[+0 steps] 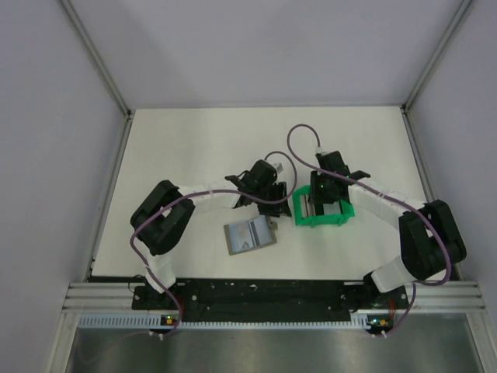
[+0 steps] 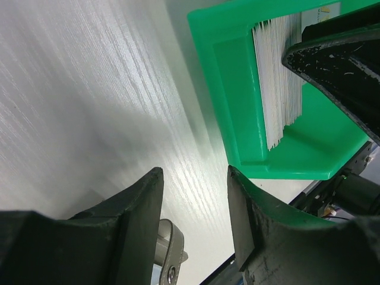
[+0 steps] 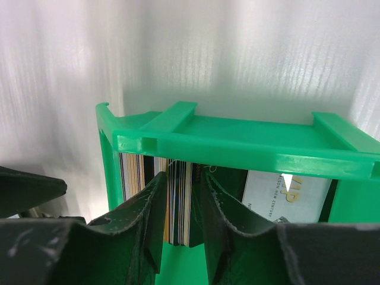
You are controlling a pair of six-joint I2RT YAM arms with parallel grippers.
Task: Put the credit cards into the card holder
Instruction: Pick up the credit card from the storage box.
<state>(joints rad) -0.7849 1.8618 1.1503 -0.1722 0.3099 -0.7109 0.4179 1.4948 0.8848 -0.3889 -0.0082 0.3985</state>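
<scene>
- Reaching into the green tray (image 3: 237, 142), your right gripper (image 3: 183, 175) has its two fingers (image 3: 148, 208) down inside the frame, standing close on either side of a few of the credit cards (image 3: 178, 202).
- You cannot tell from the wrist view whether those fingers are actually pinching the cards or only flanking them. The gap is narrow, and the cards fill most of it.
- The credit cards stand on edge as a packed stack in the tray, bunched towards one end of it.
- Your left gripper (image 2: 195, 172) hangs spread apart just beside the tray. Nothing is between its fingers, and bare counter (image 1: 194, 148) and one end of the card holder show through the gap.
- The card holder (image 1: 250, 235) lies flat on the counter, on the arm-base side of your left gripper. It is clear of the tray and touched by neither gripper.
- From above, both grippers sit near each other at mid-counter, the right one directly over the tray.
</scene>
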